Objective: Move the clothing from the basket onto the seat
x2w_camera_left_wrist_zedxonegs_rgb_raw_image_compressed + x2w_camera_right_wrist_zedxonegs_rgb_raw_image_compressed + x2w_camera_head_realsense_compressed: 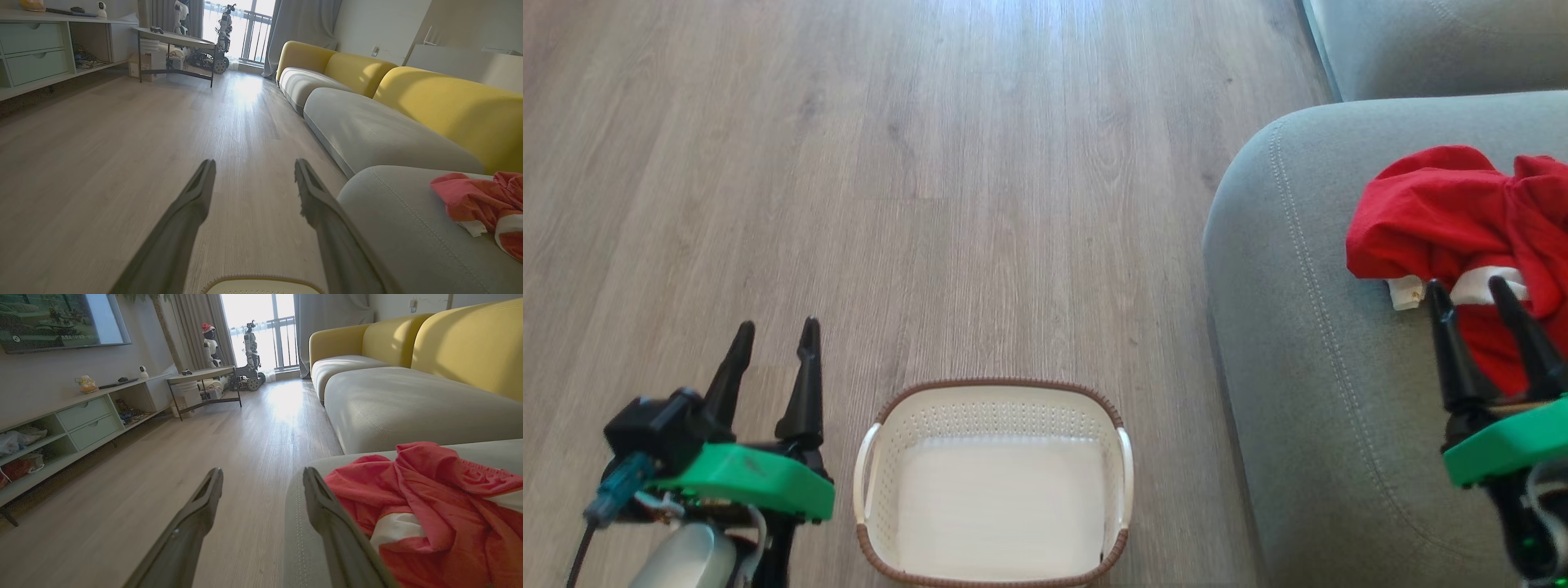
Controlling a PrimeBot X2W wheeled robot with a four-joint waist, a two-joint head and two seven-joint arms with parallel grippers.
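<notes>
1. The clothing [1454, 212] lies crumpled at the right edge of the head view, on the seat [1298, 343]. The basket [996, 382], bottom centre, shows a bare white bottom, so I judge the move not yet done.
2. Handling: soft, light, limp fabric that should drape and sag when lifted. A raised red fold at the top of the heap looks like the best pinch — a flat white panel would likely slip out.
3. The left gripper [776, 325], lower left, has its fingers apart over the floor [931, 163] and holds nothing.
4. The right gripper [1466, 284], lower right, has its fingers apart at the near side of the heap, clamped on nothing. I cannot tell whether its tips touch the cloth.
5. Around: a second cushion [1421, 41] at upper right, and yellow backrests [449, 102] behind. A low cabinet [90, 416] stands well apart. Nothing lies between basket and seat — only the seat's rounded corner is close.
</notes>
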